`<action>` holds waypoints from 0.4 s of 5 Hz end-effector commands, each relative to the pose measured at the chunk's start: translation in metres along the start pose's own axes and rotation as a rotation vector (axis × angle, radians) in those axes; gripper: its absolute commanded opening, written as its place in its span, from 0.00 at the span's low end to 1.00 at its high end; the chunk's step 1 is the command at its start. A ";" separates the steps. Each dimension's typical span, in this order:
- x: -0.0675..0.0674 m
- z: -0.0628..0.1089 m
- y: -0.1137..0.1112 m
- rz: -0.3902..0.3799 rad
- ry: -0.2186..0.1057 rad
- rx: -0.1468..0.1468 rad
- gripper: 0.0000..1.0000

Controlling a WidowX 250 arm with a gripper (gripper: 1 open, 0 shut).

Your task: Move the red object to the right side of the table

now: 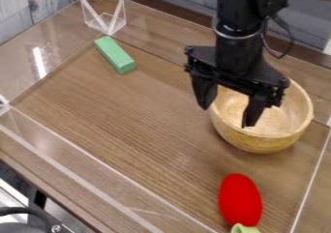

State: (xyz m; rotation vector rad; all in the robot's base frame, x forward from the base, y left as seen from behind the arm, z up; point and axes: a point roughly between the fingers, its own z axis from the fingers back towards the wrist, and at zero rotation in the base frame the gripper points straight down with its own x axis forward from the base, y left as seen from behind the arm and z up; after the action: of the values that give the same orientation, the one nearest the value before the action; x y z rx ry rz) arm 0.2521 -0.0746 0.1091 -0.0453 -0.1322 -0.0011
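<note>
The red object [239, 198] is a small bright red oval toy lying on the wood-grain table [116, 121] near the bottom right corner, with a light green stub at its lower end. My black gripper [230, 103] hangs well above and beyond it, over the near rim of the wooden bowl [278, 126]. Its fingers [204, 92] point down and stand open, with nothing between them.
A plain green block [114, 54] lies at the upper left. A clear folded stand [104, 17] sits at the back left corner. Low clear acrylic walls [77, 169] edge the table. The arm and its cables rise at the top right.
</note>
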 end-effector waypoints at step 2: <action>0.023 -0.018 -0.029 -0.015 -0.028 -0.009 0.00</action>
State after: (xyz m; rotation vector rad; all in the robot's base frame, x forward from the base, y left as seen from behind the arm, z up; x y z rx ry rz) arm 0.2698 -0.1006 0.0813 -0.0385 -0.1084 -0.0100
